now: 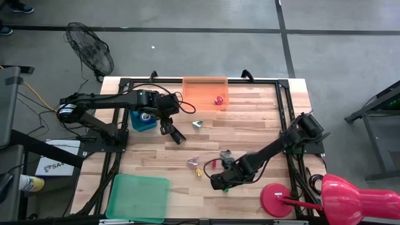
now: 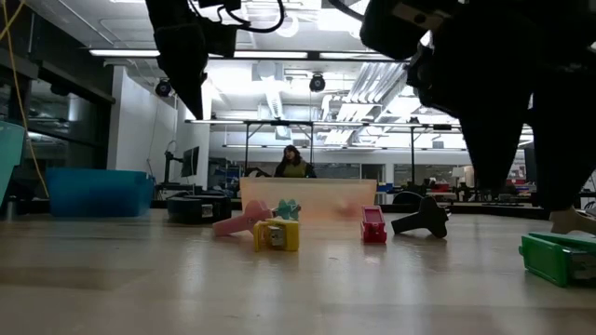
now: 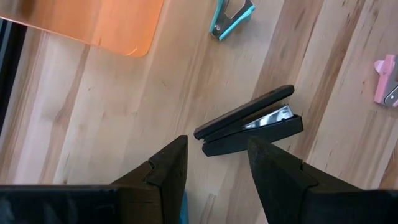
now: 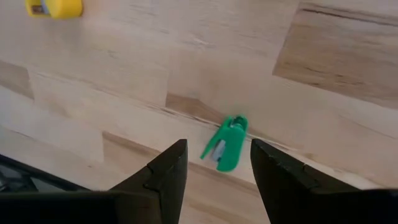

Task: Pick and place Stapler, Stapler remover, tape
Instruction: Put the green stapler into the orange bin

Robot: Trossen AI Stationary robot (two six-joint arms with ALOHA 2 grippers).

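Open left end effector (image 3: 214, 165) hovers well above black stapler (image 3: 249, 122).

In the low view both arms are cut off by the top edge, and the dark mass of the arm on that picture's right hides the room behind it. In the high view the small pink thing (image 1: 219, 99) inside the orange tray (image 1: 204, 83) is too small to identify, and the blue bin (image 1: 142, 123) is partly covered by the left arm. The pink piece (image 3: 387, 81) in the left wrist view is cut by the picture's edge, and so is the yellow piece (image 4: 55, 7) in the right wrist view.
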